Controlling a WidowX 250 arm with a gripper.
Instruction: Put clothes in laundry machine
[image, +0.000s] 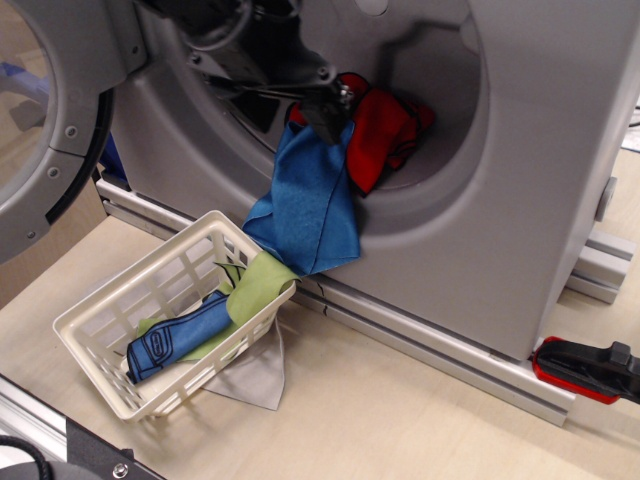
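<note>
The grey laundry machine (520, 180) has its round opening facing me and its windowed door (40, 120) swung open at left. My black gripper (326, 114) is in the opening and looks shut on the top of the plain blue cloth (305, 205), which hangs over the lower rim outside the drum. A red cloth with dark trim (385, 130) lies inside, right of the gripper. A light green cloth (255, 290) and a blue cloth with dark trim (175, 338) lie in the white basket (100, 335).
A grey cloth (255, 378) sticks out from under the basket on the wooden table. A red and black clamp (585, 368) sits at the machine's right foot. An aluminium rail (420, 345) runs along the machine's base.
</note>
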